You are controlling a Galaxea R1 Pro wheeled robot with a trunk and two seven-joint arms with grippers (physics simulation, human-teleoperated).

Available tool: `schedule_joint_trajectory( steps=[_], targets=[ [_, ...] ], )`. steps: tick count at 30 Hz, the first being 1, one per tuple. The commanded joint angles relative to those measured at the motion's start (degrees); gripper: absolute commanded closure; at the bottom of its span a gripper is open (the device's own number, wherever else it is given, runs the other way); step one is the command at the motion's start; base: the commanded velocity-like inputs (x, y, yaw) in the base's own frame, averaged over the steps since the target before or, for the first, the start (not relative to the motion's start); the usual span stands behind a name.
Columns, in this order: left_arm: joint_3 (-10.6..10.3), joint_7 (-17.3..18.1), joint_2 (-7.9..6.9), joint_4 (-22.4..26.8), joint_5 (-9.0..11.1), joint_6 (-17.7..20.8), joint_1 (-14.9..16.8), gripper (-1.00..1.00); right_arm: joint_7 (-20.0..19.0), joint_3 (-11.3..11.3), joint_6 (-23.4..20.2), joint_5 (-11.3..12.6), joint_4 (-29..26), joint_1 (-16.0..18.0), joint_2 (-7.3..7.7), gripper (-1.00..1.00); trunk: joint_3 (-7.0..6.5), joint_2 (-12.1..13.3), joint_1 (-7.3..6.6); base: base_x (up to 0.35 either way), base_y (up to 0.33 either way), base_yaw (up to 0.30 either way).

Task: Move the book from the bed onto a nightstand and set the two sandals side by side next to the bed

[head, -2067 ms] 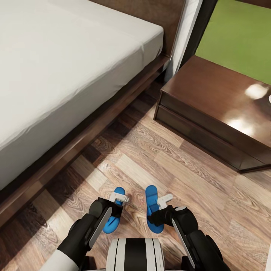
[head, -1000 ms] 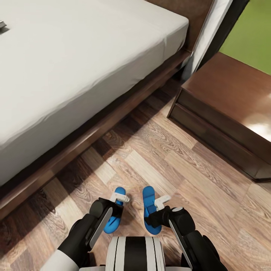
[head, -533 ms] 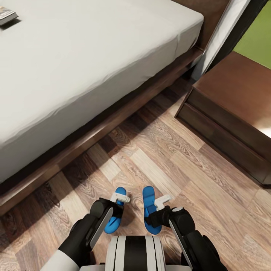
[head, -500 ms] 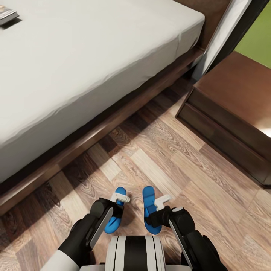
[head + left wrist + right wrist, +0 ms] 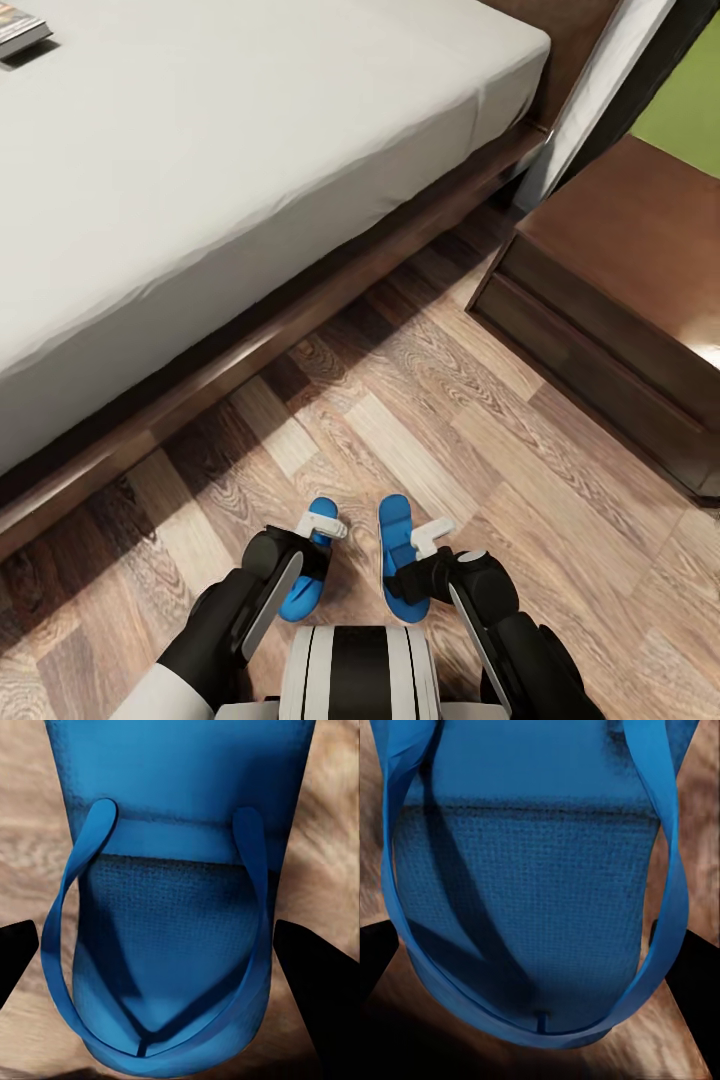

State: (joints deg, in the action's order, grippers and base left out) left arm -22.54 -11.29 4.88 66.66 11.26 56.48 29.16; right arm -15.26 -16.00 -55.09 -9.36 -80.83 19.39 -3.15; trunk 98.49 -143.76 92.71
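Two bright blue sandals hang just above the wood floor in front of my trunk. My left gripper [image 5: 320, 524] is shut on the left sandal [image 5: 302, 596], and my right gripper [image 5: 432, 536] is shut on the right sandal [image 5: 396, 528]. In the left wrist view the sandal [image 5: 180, 915] lies between the black fingers [image 5: 315, 971], thong strap up. The right wrist view shows the other sandal [image 5: 532, 900] the same way. The bed [image 5: 250, 140] spans the upper left. The book [image 5: 20, 30] lies on its far left corner. The nightstand [image 5: 630, 260] stands at the right.
The bed's dark wooden frame [image 5: 300, 320] runs diagonally across the view. A wedge of bare wood-plank floor [image 5: 430, 420] lies between it and the nightstand. A white strip [image 5: 590, 90] and a green surface [image 5: 690, 90] show at the top right.
The whole view has swung, so the camera has moved: bed and nightstand sit further right and the book has come into view at the top left. Both sandals stay in the grippers.
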Motion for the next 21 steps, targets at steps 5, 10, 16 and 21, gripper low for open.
schedule_joint_trajectory(
  steps=[5, 10, 16, 21],
  targets=[
    [-0.05, -0.63, 0.24, -0.02, 0.53, 0.15, 0.02, 1.00, -0.47, 0.00, -0.19, -0.58, -0.03, 0.03, -0.01, 1.00, 0.03, -0.01, -0.01, 0.004, -0.137, 0.001],
    [-0.05, -0.66, 0.30, -0.03, 0.59, 0.13, 0.02, 1.00, -0.47, 0.00, -0.19, -0.58, -0.03, 0.03, -0.01, 1.00, 0.04, -0.01, -0.01, 0.001, -0.026, 0.000],
    [-0.05, -0.66, 0.31, 0.02, 0.60, 0.12, 0.02, 1.00, -0.45, -0.03, -0.19, -0.57, -0.03, 0.03, -0.01, 1.00, 0.17, -0.01, -0.01, 0.000, -0.004, 0.003],
    [-0.05, -0.66, 0.31, 0.05, 0.60, 0.12, 0.02, 1.00, -0.47, -0.08, -0.19, -0.51, -0.03, 0.03, -0.01, 1.00, 0.42, -0.01, -0.01, 0.000, -0.001, 0.057]
  ],
)
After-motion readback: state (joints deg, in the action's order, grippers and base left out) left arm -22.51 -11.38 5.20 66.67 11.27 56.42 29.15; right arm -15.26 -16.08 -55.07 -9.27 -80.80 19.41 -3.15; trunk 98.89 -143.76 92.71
